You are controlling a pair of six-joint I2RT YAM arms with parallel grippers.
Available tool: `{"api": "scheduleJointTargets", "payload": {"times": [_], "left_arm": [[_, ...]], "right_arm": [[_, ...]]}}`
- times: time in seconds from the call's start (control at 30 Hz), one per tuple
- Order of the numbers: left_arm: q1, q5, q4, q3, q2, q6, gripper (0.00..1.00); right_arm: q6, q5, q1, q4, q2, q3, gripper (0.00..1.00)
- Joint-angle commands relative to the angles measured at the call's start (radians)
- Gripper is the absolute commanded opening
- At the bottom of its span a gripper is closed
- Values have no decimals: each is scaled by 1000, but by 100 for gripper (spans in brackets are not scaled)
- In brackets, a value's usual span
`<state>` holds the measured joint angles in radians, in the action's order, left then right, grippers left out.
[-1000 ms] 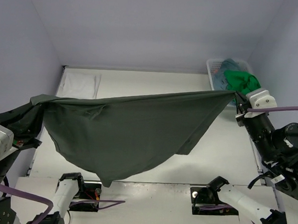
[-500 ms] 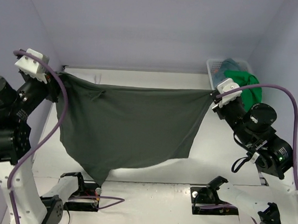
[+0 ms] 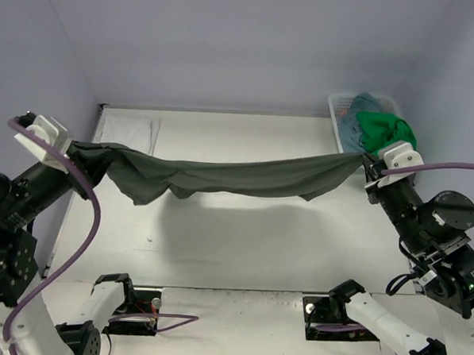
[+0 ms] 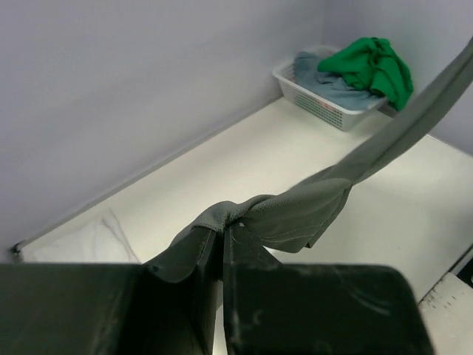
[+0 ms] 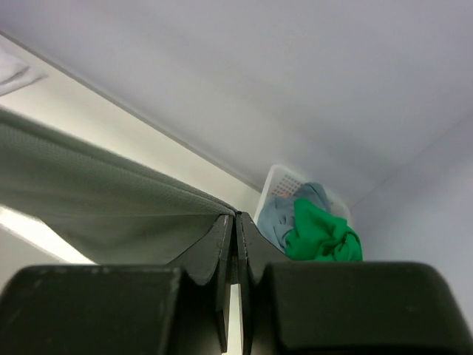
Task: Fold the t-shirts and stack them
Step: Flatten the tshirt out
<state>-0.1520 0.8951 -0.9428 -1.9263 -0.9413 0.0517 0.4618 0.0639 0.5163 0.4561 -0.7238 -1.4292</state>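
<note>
The left gripper [image 3: 81,155] and right gripper [image 3: 367,162], fingers clamped on opposite ends, hold the dark grey-green t-shirt [image 3: 237,177] stretched across mid-frame, above the table [image 3: 241,241].

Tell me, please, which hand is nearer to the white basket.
Right. The right hand is just beside the basket; the left hand is far across the table.

Black-and-white arms [image 3: 422,224], purple cables [image 3: 460,166]

dark t-shirt [image 3: 237,177]: we see matt, fine-knit cloth
basket [image 4: 325,109]: white perforated plastic
table [image 3: 241,241]: smooth, matt white
</note>
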Motion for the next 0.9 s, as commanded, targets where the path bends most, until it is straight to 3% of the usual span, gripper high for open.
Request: {"api": "scheduleJointTargets", "payload": {"times": [0.0,0.1,0.23,0.37,0.57,0.87], "left_arm": [[-3,-52,72,-37,-25,2,0],[-4,-11,99,-111,28,-39,0],[-6,-97,190,-89,143,-39,0],[-4,-79,124,-166,164,-39,0],[-4,-76,87,-155,200,-59,0],[-6,-113,136,101,207,13,0]], "right_arm": [[-15,-1,-5,-53,-49,-48,0],[-32,-123,-96,-25,-2,-111,0],[-17,-101,-105,-40,53,-62,0],[-51,-171,-150,-22,86,-71,0],[-101,-228,-187,-14,107,-91,0],[-48,-187,-159,-36,101,16,0]]}}
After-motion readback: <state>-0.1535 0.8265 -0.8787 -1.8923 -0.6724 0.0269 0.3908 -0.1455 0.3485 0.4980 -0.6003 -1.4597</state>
